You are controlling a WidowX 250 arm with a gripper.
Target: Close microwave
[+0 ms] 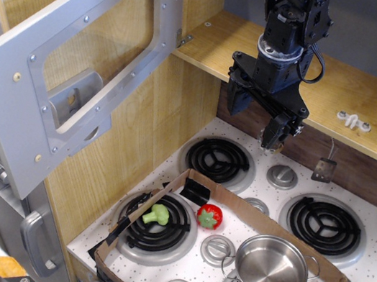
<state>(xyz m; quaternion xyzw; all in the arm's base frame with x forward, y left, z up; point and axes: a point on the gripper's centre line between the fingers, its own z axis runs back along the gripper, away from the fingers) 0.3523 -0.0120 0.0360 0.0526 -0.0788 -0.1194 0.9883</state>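
Observation:
The microwave door (16,81) is silver-grey with a clear window (102,31). It stands swung wide open at the left, hinged at its upper right edge (185,38). The wooden microwave compartment (330,85) lies open behind it, at upper centre and right. My black gripper (253,123) hangs just in front of the compartment's shelf edge, above the back-left burner and to the right of the door. Its jaws are apart and hold nothing. It touches neither the door nor the shelf.
A cardboard tray (189,181) lies on the stovetop and holds a green broccoli (156,214), a red vegetable (209,216) and a steel pot (272,267). A white hook piece (353,121) lies in the compartment. A small grey spatula (324,169) hangs below the shelf. A grey cabinet door (37,231) is at lower left.

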